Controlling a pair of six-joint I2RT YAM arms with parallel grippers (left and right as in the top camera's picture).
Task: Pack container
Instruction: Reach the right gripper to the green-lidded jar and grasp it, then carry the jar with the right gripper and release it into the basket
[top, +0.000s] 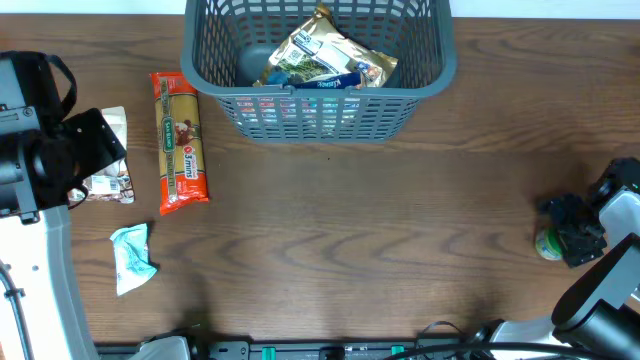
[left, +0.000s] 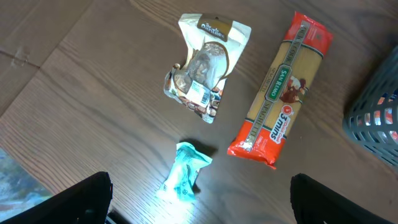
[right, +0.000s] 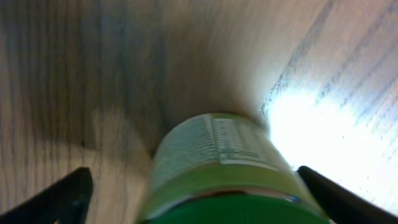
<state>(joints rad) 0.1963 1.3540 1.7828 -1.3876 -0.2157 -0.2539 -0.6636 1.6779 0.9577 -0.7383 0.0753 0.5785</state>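
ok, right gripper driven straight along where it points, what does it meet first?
The green-lidded jar, centred between the right gripper's open fingers and very close. Nothing shows in front of it, though exact depth is unclear.

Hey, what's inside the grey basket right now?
The container holds a gold-and-green bag lying over a blue packet. Anything beneath them is covered.

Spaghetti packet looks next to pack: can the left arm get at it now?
Probably yes: the spaghetti packet lies uncovered on the table, and the open left claw hovers above nearby.
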